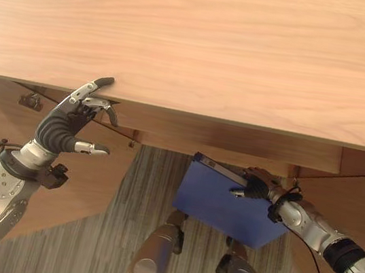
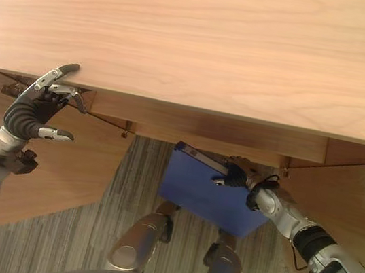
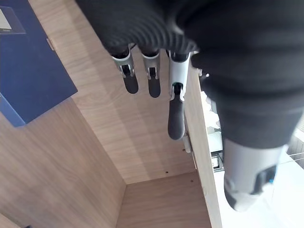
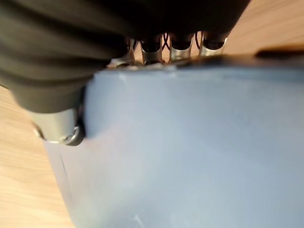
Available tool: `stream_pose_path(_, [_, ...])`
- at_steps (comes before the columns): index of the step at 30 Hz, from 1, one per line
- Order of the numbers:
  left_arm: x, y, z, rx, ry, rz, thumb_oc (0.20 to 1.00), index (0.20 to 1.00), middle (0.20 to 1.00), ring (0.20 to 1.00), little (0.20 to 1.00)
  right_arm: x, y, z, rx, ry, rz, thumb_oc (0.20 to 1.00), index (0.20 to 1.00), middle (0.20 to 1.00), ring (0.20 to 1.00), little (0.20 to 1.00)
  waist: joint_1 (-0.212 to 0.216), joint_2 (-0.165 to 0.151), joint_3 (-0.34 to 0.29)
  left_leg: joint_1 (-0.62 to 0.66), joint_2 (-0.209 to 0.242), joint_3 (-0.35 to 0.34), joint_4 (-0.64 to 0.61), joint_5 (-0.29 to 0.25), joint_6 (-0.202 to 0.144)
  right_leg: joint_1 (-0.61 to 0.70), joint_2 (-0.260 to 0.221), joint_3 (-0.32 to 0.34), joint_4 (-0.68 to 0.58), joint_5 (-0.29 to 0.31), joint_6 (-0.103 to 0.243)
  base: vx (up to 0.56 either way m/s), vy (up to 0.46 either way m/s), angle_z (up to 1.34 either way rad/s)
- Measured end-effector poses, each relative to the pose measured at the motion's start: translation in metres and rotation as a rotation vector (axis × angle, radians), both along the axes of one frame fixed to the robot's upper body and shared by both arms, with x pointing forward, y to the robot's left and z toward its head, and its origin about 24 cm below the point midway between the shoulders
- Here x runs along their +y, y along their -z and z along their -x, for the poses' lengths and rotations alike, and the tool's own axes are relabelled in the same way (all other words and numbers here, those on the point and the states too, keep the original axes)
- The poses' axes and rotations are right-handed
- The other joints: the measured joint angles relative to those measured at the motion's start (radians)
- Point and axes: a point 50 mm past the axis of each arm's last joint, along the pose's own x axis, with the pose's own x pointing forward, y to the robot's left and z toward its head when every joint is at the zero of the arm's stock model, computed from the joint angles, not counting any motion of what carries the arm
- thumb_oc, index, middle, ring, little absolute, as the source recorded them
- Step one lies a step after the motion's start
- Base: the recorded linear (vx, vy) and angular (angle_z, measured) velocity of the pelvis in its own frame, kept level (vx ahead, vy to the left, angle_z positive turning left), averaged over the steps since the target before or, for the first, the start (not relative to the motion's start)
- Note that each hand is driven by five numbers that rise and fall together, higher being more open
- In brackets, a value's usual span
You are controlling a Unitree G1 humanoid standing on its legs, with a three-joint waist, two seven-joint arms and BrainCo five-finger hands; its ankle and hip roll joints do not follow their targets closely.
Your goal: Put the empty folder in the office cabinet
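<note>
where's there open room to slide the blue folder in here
The cabinet interior past the left robot hand is bare wood from side wall to back. The right robot hand holds the folder in front of the cabinet, over the floor.

This looks like an office. A long cabinet [image 1: 204, 37] of pale wood-grain laminate runs across the scene, its flat top seen from above, and its doors [image 1: 91, 171] stand swung open at the left and right. Through the left wrist view the inside [image 3: 142, 142] is plain matching laminate with small shelf-pin holes. The floor [image 1: 126, 238] is grey striped carpet of the commercial sort. A blue file folder [image 1: 227, 205] with a spine label sits at the cabinet's open front.
</note>
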Motion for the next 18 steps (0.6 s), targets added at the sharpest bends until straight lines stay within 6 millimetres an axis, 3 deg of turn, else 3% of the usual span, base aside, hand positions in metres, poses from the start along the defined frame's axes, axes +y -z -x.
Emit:
stream_pose_path(1, [-0.004, 0.007, 0.001, -0.024, -0.022, 0.059, 1.0, 1.0, 1.0, 1.0, 1.0, -0.001, 0.012, 0.004, 0.033, 0.048, -0.034, 0.2, 0.2, 0.2, 0.2, 0.2, -0.003, 0.004, 0.0, -0.004, 0.001, -0.004, 0.002, 0.001, -0.001, -0.002, 0.0, -0.007, 0.002, 0.0, 0.0, 0.0, 0.0, 0.0])
stream_pose_path(2, [-0.004, 0.007, 0.001, -0.024, -0.022, 0.059, 1.0, 1.0, 1.0, 1.0, 1.0, -0.001, 0.012, 0.004, 0.033, 0.048, -0.034, 0.2, 0.2, 0.2, 0.2, 0.2, -0.003, 0.004, 0.0, -0.004, 0.001, -0.004, 0.002, 0.001, -0.001, -0.002, 0.0, -0.007, 0.002, 0.0, 0.0, -0.03, -0.037, 0.05])
stream_pose_path(3, [-0.015, 0.02, -0.002, -0.087, -0.071, 0.165, 1.0, 1.0, 1.0, 1.0, 1.0, -0.005, 0.037, 0.001, 0.09, 0.255, -0.146, 0.2, 0.2, 0.2, 0.2, 0.2, -0.006, 0.013, -0.002, -0.003, 0.001, -0.011, 0.002, 0.001, -0.001, 0.0, 0.002, -0.013, 0.001, 0.001, 0.0, 0.0, 0.0, 0.0])
stream_pose_path(6, [-0.019, 0.022, -0.004, -0.1, -0.086, 0.184, 1.0, 1.0, 1.0, 1.0, 1.0, -0.01, 0.042, -0.003, 0.104, 0.369, -0.199, 0.2, 0.2, 0.2, 0.2, 0.2, 0.001, 0.026, -0.001, -0.007, 0.003, -0.017, 0.002, 0.003, -0.004, -0.001, 0.005, -0.016, 0.0, 0.001, 0.0, -0.03, -0.029, 0.04])
stream_pose_path(8, [0.015, 0.028, -0.006, -0.069, -0.235, 0.087, 1.0, 1.0, 1.0, 1.0, 1.0, -0.014, 0.018, -0.028, 0.043, 0.498, -0.354, 0.2, 0.2, 0.2, 0.2, 0.2, 0.013, 0.076, 0.0, -0.016, 0.008, -0.016, 0.001, 0.005, -0.007, -0.009, 0.009, -0.02, -0.002, 0.003, 0.004, -0.03, -0.023, -0.04])
stream_pose_path(9, [0.015, 0.028, -0.006, -0.069, -0.235, 0.087, 1.0, 1.0, 1.0, 1.0, 1.0, -0.014, 0.018, -0.028, 0.043, 0.498, -0.354, 0.2, 0.2, 0.2, 0.2, 0.2, 0.013, 0.076, 0.0, -0.016, 0.008, -0.016, 0.001, 0.005, -0.007, -0.009, 0.009, -0.02, -0.002, 0.003, 0.004, -0.02, -0.015, -0.22])
stream_pose_path(10, [0.029, 0.037, 0.005, -0.031, -0.312, 0.088, 1.0, 1.0, 1.0, 1.0, 1.0, -0.01, -0.002, -0.045, -0.012, 0.506, -0.426, 0.2, 0.2, 0.2, 0.2, 0.2, 0.027, 0.095, 0.0, -0.025, 0.009, -0.011, -0.005, 0.003, -0.004, -0.022, 0.005, -0.025, -0.001, 0.004, 0.006, 0.0, -0.004, -0.2])
stream_pose_path(11, [0.029, 0.037, 0.005, -0.031, -0.312, 0.088, 1.0, 1.0, 1.0, 1.0, 1.0, -0.01, -0.002, -0.045, -0.012, 0.506, -0.426, 0.2, 0.2, 0.2, 0.2, 0.2, 0.027, 0.095, 0.0, -0.025, 0.009, -0.011, -0.005, 0.003, -0.004, -0.022, 0.005, -0.025, -0.001, 0.004, 0.006, -0.02, -0.009, -0.37])
stream_pose_path(12, [0.05, 0.057, 0.021, 0.044, -0.441, 0.113, 1.0, 1.0, 1.0, 1.0, 1.0, -0.01, -0.019, -0.058, -0.053, 0.534, -0.507, 0.2, 0.2, 0.2, 0.2, 0.2, 0.032, 0.118, -0.006, -0.023, 0.011, 0.002, -0.001, 0.002, -0.002, -0.031, -0.001, -0.044, -0.001, 0.013, 0.017, -0.02, -0.005, -0.17])
stream_pose_path(13, [0.05, 0.057, 0.021, 0.044, -0.441, 0.113, 1.0, 1.0, 1.0, 1.0, 1.0, -0.01, -0.019, -0.058, -0.053, 0.534, -0.507, 0.2, 0.2, 0.2, 0.2, 0.2, 0.032, 0.118, -0.006, -0.023, 0.011, 0.002, -0.001, 0.002, -0.002, -0.031, -0.001, -0.044, -0.001, 0.013, 0.017, -0.03, -0.017, -0.28])
stream_pose_path(14, [0.08, 0.111, 0.049, 0.364, -0.628, 0.09, 1.0, 1.0, 1.0, 1.0, 1.0, -0.012, -0.039, -0.075, -0.101, 0.6, -0.606, 0.2, 0.2, 0.2, 0.2, 0.2, 0.043, 0.145, -0.004, -0.024, 0.018, 0.002, -0.001, 0.009, 0.006, -0.037, 0.005, -0.046, 0.002, 0.013, 0.015, -0.01, -0.012, -0.11])
stream_pose_path(16, [0.08, 0.111, 0.049, 0.364, -0.628, 0.09, 1.0, 1.0, 1.0, 1.0, 1.0, -0.012, -0.039, -0.075, -0.101, 0.6, -0.606, 0.2, 0.2, 0.2, 0.2, 0.2, 0.043, 0.145, -0.004, -0.024, 0.018, 0.002, -0.001, 0.009, 0.006, -0.037, 0.005, -0.046, 0.002, 0.013, 0.015, 0.0, -0.018, -0.13])
stream_pose_path(17, [0.086, 0.235, 0.149, 1.275, -0.745, -0.072, 1.0, 1.0, 1.0, 1.0, 1.0, -0.006, -0.073, -0.095, -0.165, 0.6, -0.697, 0.2, 0.2, 0.2, 0.2, 0.2, 0.012, 0.127, 0.026, -0.042, 0.02, -0.001, 0.002, 0.015, 0.011, -0.07, 0.005, -0.042, 0.003, 0.036, -0.017, 0.0, -0.051, -0.12])
stream_pose_path(18, [0.056, 0.274, 0.217, 1.645, -0.786, -0.017, 1.0, 1.0, 1.0, 1.0, 1.0, -0.024, -0.093, -0.102, -0.224, 0.667, -0.769, 0.2, 0.2, 0.2, 0.2, 0.2, 0.007, 0.092, 0.071, -0.05, 0.021, -0.012, 0.003, 0.017, 0.011, -0.076, 0.006, -0.044, 0.003, 0.036, -0.02, 0.0, -0.051, -0.12])
